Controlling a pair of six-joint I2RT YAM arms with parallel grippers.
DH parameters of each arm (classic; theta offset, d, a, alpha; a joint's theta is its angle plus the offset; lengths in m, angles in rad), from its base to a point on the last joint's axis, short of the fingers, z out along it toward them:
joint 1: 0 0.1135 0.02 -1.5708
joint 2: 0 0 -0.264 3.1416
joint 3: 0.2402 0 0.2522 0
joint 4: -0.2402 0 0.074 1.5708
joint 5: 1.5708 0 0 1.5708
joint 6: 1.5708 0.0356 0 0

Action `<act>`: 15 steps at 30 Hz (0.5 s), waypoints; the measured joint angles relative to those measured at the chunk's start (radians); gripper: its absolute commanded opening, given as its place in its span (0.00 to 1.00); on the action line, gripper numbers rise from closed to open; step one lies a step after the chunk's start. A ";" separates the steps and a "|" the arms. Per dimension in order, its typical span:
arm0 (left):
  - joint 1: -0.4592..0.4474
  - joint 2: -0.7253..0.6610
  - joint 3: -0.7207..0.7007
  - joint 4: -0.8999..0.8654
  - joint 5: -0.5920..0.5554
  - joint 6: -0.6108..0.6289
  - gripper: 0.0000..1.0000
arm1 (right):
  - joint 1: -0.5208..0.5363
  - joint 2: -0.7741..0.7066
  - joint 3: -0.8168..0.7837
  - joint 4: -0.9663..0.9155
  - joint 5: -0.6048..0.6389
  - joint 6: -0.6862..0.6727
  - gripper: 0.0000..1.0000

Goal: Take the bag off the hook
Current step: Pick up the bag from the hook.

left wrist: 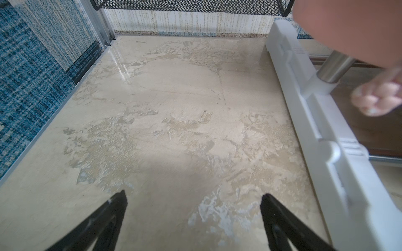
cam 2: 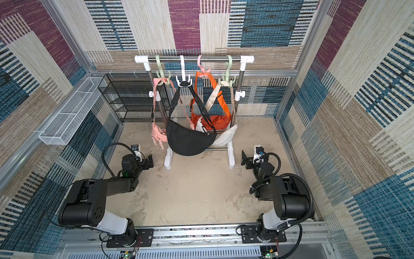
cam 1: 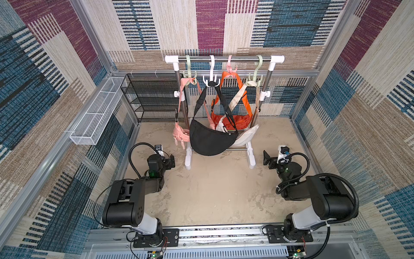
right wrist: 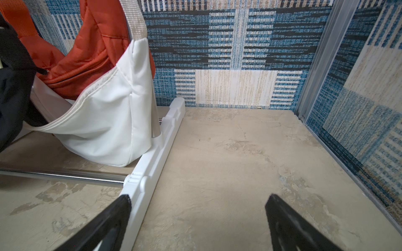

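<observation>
Your rack stands at upper centre in a top view, carrying four bags. The task does not say which one. The black bag hangs foremost, mid-frame, and its strap runs steeply up to the white hook. Both grippers sit low beside the rack's feet, the left gripper at centre left and the right gripper at centre right. Each has its jaws wide apart and holds nothing. The hook lies up-frame and inward from both, and the left looks slightly nearer.
</observation>
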 measured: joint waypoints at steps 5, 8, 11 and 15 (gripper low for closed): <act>0.000 -0.012 0.001 -0.005 0.000 0.000 0.67 | -0.001 0.000 0.003 0.000 0.001 0.003 1.00; 0.000 -0.106 0.039 -0.110 0.000 0.000 0.64 | -0.001 -0.051 0.037 -0.081 0.019 0.011 0.99; 0.000 -0.240 0.056 -0.156 0.000 0.000 0.64 | -0.001 -0.157 0.105 -0.181 0.032 0.015 0.96; 0.000 -0.396 0.054 -0.249 0.010 0.000 0.63 | -0.001 -0.290 0.156 -0.321 0.036 0.039 0.94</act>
